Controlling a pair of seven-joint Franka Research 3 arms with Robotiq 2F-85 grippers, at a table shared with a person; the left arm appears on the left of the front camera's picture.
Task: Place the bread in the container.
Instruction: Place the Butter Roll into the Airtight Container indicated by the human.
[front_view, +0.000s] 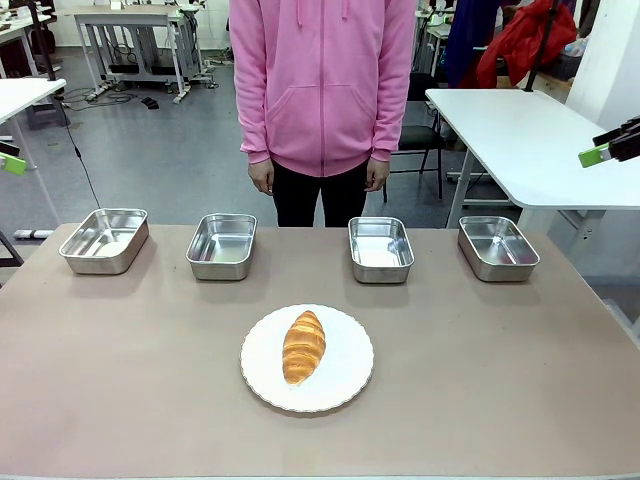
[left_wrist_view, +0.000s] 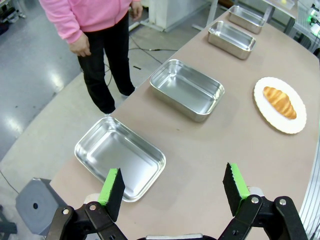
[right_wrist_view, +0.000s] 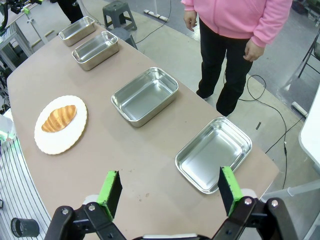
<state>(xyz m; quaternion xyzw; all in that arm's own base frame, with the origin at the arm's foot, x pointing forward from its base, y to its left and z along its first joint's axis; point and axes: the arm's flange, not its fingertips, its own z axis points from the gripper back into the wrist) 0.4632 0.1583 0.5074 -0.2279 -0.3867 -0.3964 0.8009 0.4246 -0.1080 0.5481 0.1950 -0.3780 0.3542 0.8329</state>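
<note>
Where the front view looks across the table (front_view: 500, 400), one bread (front_view: 303, 346) lies at the middle of a round white plate (front_view: 345, 385), on the side nearer the robot. Beyond the plate and well apart from it stands a row of four empty steel pans: leftmost pan (front_view: 104, 240), second pan (front_view: 222, 245), third pan (front_view: 381, 249), rightmost pan (front_view: 497, 247). Which of the four is the container cannot be told. One person (front_view: 322, 90) in a pink hooded top stands at the far side behind the row, arms hanging.

In the left wrist view, the left gripper (left_wrist_view: 172, 172) is raised above the table's end, jaws spread wide, with nothing between the green pads. The leftmost pan (left_wrist_view: 120, 157) lies nearest it. The other three pans recede in a line beyond, and the bread (left_wrist_view: 280, 101) rests on its plate at picture right.

In the right wrist view, the right gripper (right_wrist_view: 169, 174) is raised above the opposite end, jaws likewise wide and holding nothing. The rightmost pan (right_wrist_view: 214, 155) lies nearest it, then the third pan (right_wrist_view: 145, 96). The bread (right_wrist_view: 59, 118) rests on its plate at picture left, apart from every pan.
</note>
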